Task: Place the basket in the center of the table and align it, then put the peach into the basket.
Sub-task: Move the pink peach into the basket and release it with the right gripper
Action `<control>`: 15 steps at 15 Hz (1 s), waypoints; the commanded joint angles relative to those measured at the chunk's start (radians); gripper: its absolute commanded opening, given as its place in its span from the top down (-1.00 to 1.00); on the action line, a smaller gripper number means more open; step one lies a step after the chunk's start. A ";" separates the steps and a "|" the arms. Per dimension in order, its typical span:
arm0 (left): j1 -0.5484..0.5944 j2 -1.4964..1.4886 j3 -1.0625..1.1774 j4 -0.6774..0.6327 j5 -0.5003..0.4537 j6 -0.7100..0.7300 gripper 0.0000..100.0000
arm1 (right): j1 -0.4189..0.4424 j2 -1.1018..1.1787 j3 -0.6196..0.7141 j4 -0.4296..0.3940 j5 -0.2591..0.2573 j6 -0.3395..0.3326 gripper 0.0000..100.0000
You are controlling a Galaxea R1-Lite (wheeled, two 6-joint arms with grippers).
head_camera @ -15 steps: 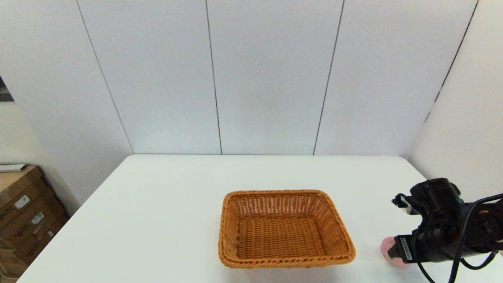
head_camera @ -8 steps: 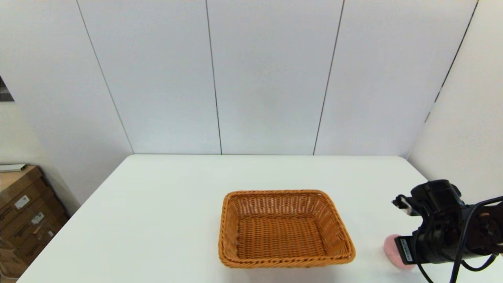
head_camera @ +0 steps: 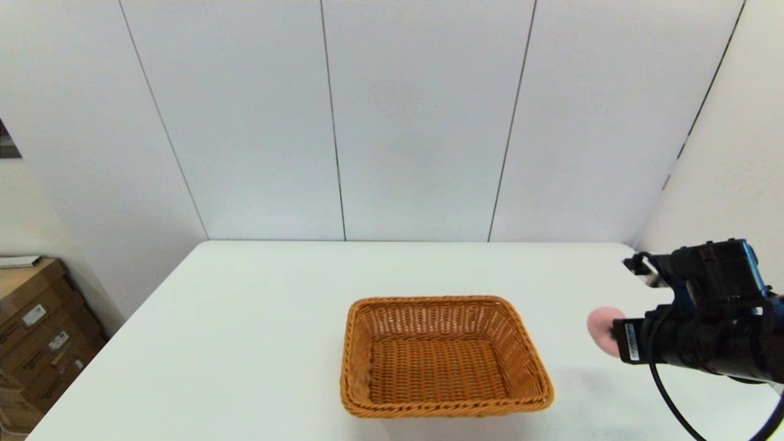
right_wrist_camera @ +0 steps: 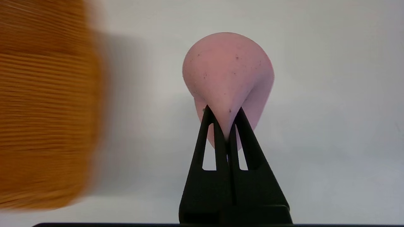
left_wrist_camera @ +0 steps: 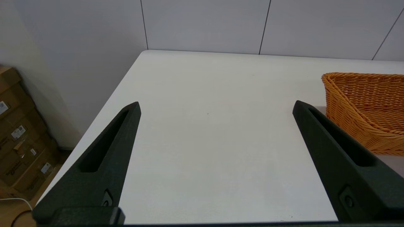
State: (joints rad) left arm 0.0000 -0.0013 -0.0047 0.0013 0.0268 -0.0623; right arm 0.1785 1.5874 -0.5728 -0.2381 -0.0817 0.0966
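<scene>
One peach (head_camera: 601,329), pinched at its tapered end by the right gripper (right_wrist_camera: 224,121), appears to hang above the table (head_camera: 245,318) at right of frame, beside one empty basket (head_camera: 442,355) at lower centre. The left gripper (left_wrist_camera: 216,107) gapes wide, holding nothing.

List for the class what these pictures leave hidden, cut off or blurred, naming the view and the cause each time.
- Right gripper fingertips: hidden in the head view by its own black body.
- Peach: right part covered by that body in the head view.
- Basket: smeared by motion blur and cut by the edge in the right wrist view; also edge-cut in the left wrist view.
- Left gripper: outside the head view.
</scene>
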 commanded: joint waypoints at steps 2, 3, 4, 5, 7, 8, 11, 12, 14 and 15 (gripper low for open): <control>0.000 0.000 0.000 0.000 0.001 -0.001 -1.00 | 0.332 -0.044 -0.105 0.068 -0.007 0.069 1.00; 0.000 0.000 0.000 0.000 0.001 -0.002 -1.00 | 0.349 -0.014 -0.114 0.066 -0.003 0.081 1.00; 0.000 0.000 0.000 0.000 0.001 -0.002 -1.00 | 0.378 0.025 -0.118 0.066 -0.003 0.092 1.00; 0.000 0.000 0.000 0.000 0.001 -0.004 -1.00 | 0.409 0.069 -0.118 0.065 -0.007 0.091 1.00; 0.000 0.000 0.000 0.000 0.001 -0.004 -1.00 | 0.447 0.138 -0.121 0.063 -0.010 0.091 1.00; 0.000 0.000 0.000 0.000 0.001 -0.004 -1.00 | 0.458 0.161 -0.131 0.051 -0.009 0.094 1.00; 0.000 0.000 0.000 0.000 0.001 -0.005 -1.00 | 0.506 0.223 -0.162 0.010 -0.012 0.104 1.00; 0.000 0.000 0.000 0.000 0.002 -0.005 -1.00 | 0.512 0.236 -0.176 0.011 -0.012 0.104 1.00; 0.000 0.000 0.000 0.000 0.002 -0.007 -1.00 | 0.519 0.255 -0.197 0.010 -0.013 0.104 1.00; 0.000 0.000 0.000 0.000 0.002 -0.007 -1.00 | 0.526 0.259 -0.206 0.010 -0.012 0.103 1.00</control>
State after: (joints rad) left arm 0.0000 -0.0013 -0.0047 0.0017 0.0283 -0.0683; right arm 0.6917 1.8132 -0.7600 -0.2266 -0.0943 0.1996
